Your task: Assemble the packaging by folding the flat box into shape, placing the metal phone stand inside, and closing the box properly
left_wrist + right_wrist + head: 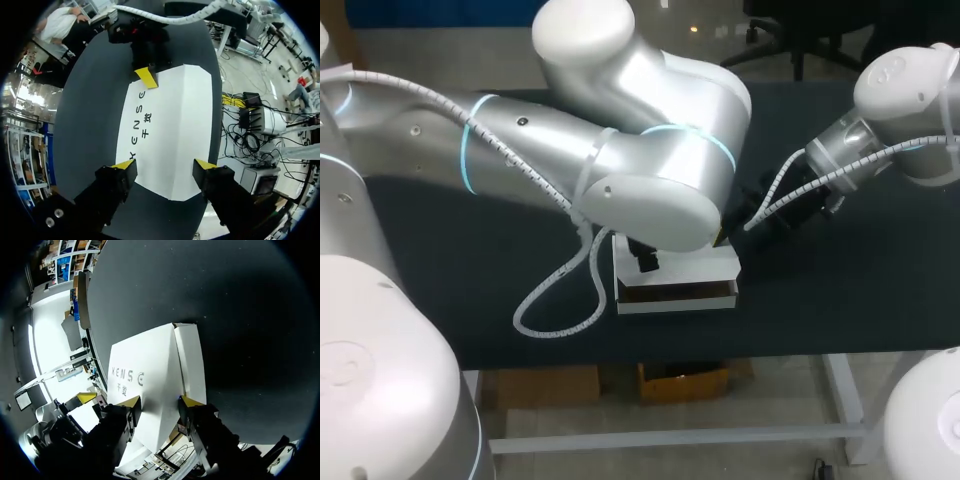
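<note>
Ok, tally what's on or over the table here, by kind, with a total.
White box: 1
Robot hands: 2 (left hand, right hand)
Black table: 1
Total: 4
No phone stand shows in any view.

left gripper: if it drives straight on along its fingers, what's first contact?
The white box: its printed top panel lies right ahead of the left gripper, between the open fingers. How far off is unclear.
</note>
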`<state>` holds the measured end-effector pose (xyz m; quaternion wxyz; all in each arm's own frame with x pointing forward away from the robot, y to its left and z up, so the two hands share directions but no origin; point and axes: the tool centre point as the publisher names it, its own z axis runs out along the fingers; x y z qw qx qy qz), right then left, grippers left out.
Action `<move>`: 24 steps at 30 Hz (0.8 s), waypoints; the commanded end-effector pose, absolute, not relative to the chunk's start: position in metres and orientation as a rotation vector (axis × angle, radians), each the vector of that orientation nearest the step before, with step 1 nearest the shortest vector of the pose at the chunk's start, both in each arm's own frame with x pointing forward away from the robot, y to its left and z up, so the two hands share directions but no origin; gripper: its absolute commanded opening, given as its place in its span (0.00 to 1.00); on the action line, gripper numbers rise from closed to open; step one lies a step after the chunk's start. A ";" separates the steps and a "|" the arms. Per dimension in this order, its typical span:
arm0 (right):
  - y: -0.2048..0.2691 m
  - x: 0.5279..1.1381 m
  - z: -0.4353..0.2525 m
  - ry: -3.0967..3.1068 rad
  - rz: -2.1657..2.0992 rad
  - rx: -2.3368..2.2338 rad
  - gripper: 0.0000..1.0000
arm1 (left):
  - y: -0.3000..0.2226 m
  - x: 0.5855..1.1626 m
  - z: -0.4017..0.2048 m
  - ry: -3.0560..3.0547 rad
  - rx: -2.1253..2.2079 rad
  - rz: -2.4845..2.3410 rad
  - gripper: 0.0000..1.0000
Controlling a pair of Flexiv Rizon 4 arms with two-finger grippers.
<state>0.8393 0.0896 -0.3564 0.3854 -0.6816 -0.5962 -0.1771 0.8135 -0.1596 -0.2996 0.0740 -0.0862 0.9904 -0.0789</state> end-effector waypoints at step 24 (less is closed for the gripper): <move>0.090 0.839 -0.356 -1.519 -0.450 -1.734 0.45 | -0.167 0.813 -0.318 3.012 -0.258 -0.184 0.78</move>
